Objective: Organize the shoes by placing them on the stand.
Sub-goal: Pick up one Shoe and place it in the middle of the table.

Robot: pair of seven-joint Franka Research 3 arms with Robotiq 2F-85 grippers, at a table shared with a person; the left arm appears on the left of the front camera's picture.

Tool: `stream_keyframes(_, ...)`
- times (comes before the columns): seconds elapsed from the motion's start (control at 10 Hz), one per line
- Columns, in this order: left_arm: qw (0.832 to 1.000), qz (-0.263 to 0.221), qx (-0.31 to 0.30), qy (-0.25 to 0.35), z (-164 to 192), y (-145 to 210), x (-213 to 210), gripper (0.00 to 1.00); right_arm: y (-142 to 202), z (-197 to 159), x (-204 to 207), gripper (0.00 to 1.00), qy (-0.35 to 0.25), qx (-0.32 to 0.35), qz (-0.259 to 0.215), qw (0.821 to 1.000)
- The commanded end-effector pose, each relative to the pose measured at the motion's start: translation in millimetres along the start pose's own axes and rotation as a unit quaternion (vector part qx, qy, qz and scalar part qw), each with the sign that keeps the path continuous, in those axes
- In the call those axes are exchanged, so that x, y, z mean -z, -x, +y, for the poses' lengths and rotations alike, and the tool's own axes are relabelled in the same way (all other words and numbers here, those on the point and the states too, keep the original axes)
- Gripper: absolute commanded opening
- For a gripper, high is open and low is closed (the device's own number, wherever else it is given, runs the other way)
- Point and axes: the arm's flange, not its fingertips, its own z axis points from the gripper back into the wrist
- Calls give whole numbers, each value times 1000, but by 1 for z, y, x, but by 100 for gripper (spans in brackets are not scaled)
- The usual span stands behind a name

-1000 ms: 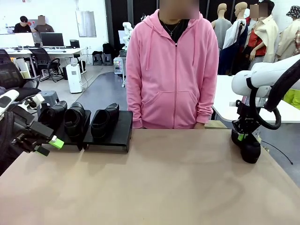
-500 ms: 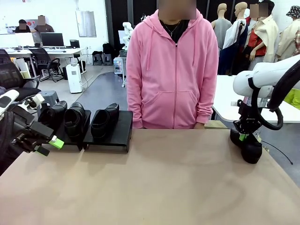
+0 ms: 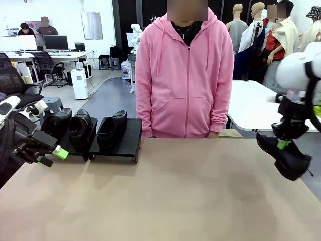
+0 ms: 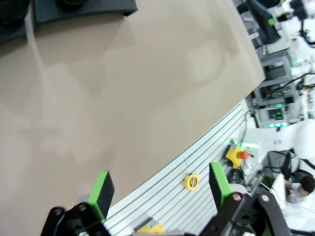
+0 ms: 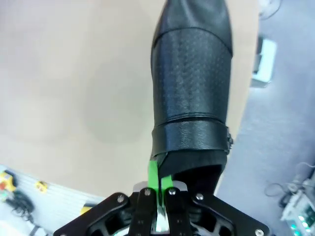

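The stand sits at the table's far left, by the person. Two glossy black shoes rest on its left platform and one shoe on its right platform, beside a bare strip. My right gripper is shut on the heel rim of another shoe, held in the air past the table's right edge with its toe tilted up. The right wrist view shows that shoe hanging from the pinched pads of my right gripper. My left gripper hovers open in front of the stand; in its wrist view the left gripper holds nothing.
A person in a pink hoodie stands at the table's far edge, hands out of sight. The tan table top spreads between the stand and my right arm. Below the table's near edge lie a yellow tape measure and a red stop button.
My right gripper has lifted its shoe off the table's right side and swung it right and outward, heel dipping down. The left arm and the stand's shoes have not moved.
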Motion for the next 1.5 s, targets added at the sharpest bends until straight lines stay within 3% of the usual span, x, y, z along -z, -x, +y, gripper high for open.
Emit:
stream_keyframes(0.0, 1000, -6, 10, 14, 1, 0, 1, 100, 58, 21, 0, 0, 18, -8, -38, 999)
stream_keyframes(0.4, 1000, -6, 10, 14, 1, 0, 1, 100, 39, 11, -7, 0, 2, -3, -10, 1000)
stream_keyframes(0.5, 1000, -6, 10, 14, 1, 0, 1, 100, 60, 19, -1, 0, -2, -7, -14, 1000)
stream_keyframes(0.6, 1000, -6, 10, 14, 1, 0, 1, 100, 51, 37, 5, 0, -68, -19, -21, 997)
stream_keyframes(0.9, 1000, -6, 10, 14, 1, 0, 1, 100, 83, 152, 32, 0, -105, 1, -31, 994)
stream_keyframes(1.2, 1000, -6, 10, 14, 1, 0, 1, 100, 95, 252, 80, 0, -160, 52, -1, 986)
stream_keyframes(1.4, 1000, -6, 10, 14, 1, 0, 1, 100, 93, 325, 99, 0, -201, 15, 21, 979)
